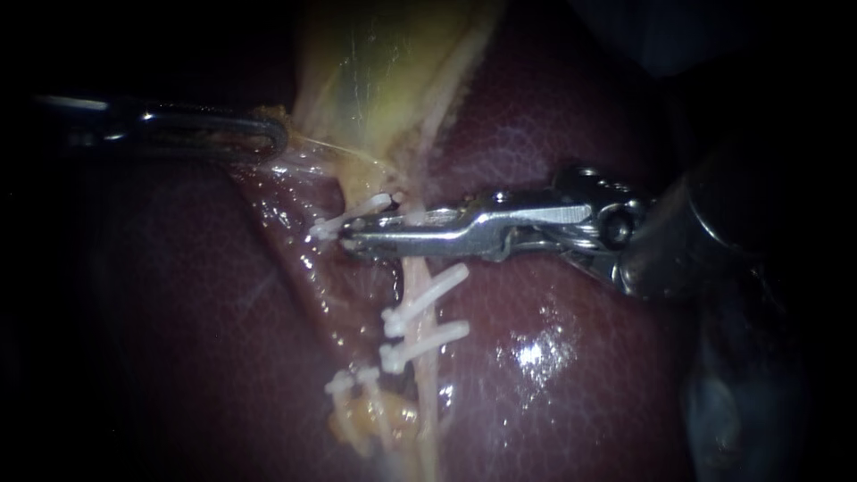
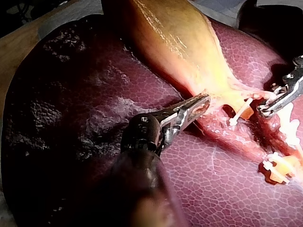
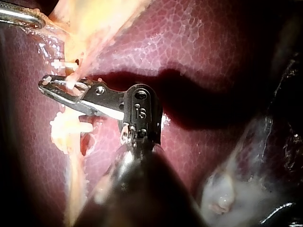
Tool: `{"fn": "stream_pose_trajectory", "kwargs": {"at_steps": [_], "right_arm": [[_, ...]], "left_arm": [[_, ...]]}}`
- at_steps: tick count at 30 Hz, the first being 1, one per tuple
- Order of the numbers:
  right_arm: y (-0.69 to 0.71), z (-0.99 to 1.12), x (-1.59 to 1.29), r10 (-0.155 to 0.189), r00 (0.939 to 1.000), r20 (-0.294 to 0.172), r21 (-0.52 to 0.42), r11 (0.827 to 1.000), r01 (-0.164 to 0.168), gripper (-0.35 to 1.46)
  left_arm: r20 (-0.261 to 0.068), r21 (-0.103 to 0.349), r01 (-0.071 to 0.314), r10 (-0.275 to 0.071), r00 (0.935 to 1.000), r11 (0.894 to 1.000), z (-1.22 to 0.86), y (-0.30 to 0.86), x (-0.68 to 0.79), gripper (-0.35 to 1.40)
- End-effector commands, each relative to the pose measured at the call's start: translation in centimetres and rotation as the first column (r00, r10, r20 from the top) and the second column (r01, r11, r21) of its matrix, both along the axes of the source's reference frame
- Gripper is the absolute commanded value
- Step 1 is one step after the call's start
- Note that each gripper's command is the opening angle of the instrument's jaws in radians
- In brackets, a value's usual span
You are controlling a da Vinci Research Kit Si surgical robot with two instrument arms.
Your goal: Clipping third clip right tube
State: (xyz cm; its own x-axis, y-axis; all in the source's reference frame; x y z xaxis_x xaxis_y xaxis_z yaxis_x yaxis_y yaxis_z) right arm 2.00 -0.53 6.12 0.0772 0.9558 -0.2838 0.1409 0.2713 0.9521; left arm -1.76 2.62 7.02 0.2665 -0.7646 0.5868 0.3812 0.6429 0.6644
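Endoscope: the right instrument point(image 1: 350, 239) crosses the right tube point(image 1: 418, 275) between two lower clips point(image 1: 428, 296) and a top clip point(image 1: 354, 217); clipping looks nearly done. Left wrist: the left instrument point(image 2: 198, 104) clamps the gallbladder point(image 2: 180, 42) near the tube. Right wrist: the right jaws stand narrowly apart around the tube; whether the top clip spans it is unclear.

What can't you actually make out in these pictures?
- Endoscope view: the right instrument covers the tube where it crosses it.
- Endoscope view: the left instrument fades into darkness toward the edge.
- Endoscope view: the lowest clips are too small and crowded to count.
- Left wrist view: the edge cuts off the right instrument; only its tip shows.
- Right wrist view: the right instrument's dark shaft hides the liver under it.
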Motion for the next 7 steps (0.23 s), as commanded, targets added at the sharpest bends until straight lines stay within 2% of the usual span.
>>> {"fn": "stream_pose_trajectory", "kwargs": {"at_steps": [1, 7], "right_arm": [[-0.02, 0.00, 0.00, -0.007, 1.0000, -0.006, -0.001, 1.000, 0.007, -0.35], [-0.03, 0.02, 0.01, -0.008, 0.9999, -0.008, -0.003, 1.000, 0.008, -0.35]], "left_arm": [[0.000, 0.000, 0.000, 0.000, 1.0000, 1.000, 0.00, 0.00, 0.00, -0.35], [0.000, 0.000, 0.000, 0.000, 1.0000, 1.000, 0.00, 0.00, 0.00, -0.35]]}}
